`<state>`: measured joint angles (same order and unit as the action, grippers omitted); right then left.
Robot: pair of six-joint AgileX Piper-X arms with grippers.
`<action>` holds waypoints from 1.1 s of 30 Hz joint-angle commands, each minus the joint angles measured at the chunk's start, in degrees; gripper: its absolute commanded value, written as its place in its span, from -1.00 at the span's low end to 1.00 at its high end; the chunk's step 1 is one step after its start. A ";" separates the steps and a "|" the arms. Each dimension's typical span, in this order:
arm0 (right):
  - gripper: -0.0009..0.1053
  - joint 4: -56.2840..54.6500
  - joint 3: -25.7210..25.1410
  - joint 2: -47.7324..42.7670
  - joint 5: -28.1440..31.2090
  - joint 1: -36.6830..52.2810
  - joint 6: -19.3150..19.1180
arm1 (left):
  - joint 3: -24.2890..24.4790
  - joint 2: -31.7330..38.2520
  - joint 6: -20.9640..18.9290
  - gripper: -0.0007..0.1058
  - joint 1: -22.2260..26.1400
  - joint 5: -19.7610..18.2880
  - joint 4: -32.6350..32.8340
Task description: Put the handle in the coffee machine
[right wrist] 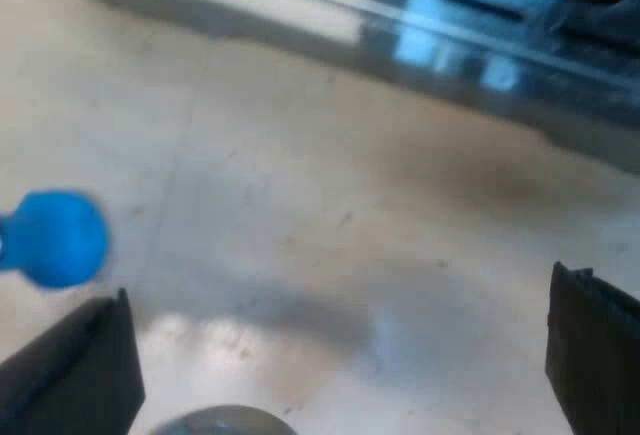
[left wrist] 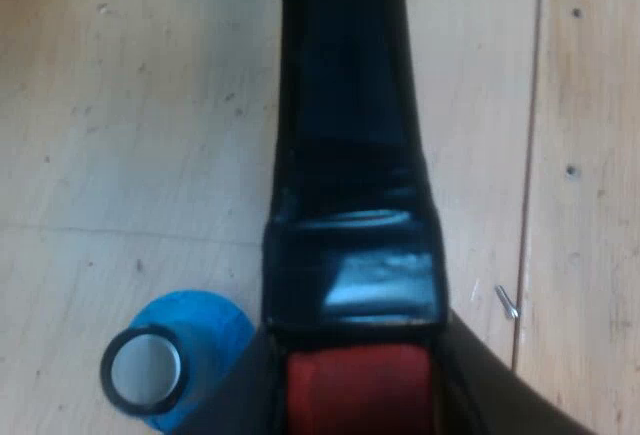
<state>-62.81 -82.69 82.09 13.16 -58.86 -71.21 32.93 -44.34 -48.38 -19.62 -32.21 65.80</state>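
The left gripper (left wrist: 362, 393) is clamping the handle (left wrist: 350, 155) at its red end, its long axis pointing straight away over the desk (left wrist: 120, 135), beside a blue tamper (left wrist: 190, 350). The right gripper (right wrist: 338, 290) is hovering empty, fingers apart, facing the coffee machine (right wrist: 470, 45)

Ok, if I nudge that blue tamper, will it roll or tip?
The blue tamper stands upright on its wide end, so a sideways nudge would probably slide or tip it. Its flat round end likely steadies it. Looks rigid, not floppy.
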 commanded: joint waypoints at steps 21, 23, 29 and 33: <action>0.59 5.51 -0.37 -1.65 27.85 -9.94 -0.83 | 2.32 -4.52 -4.22 -0.98 18.46 -4.64 -3.95; 0.59 6.83 0.24 -1.65 31.62 -12.32 -0.83 | 3.43 -5.69 -4.11 -0.98 19.20 -4.64 -3.95; 0.59 12.99 4.07 -1.65 37.12 -16.86 -0.83 | 6.96 -9.04 -4.11 -0.98 19.51 -4.64 -3.84; 0.59 20.40 8.12 -1.65 37.41 -17.44 -0.83 | 8.31 -11.29 -4.11 -0.98 19.51 -5.09 -3.84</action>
<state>-47.12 -76.59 81.07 49.29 -76.21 -71.21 40.17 -55.43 -52.31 -0.05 -34.52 62.84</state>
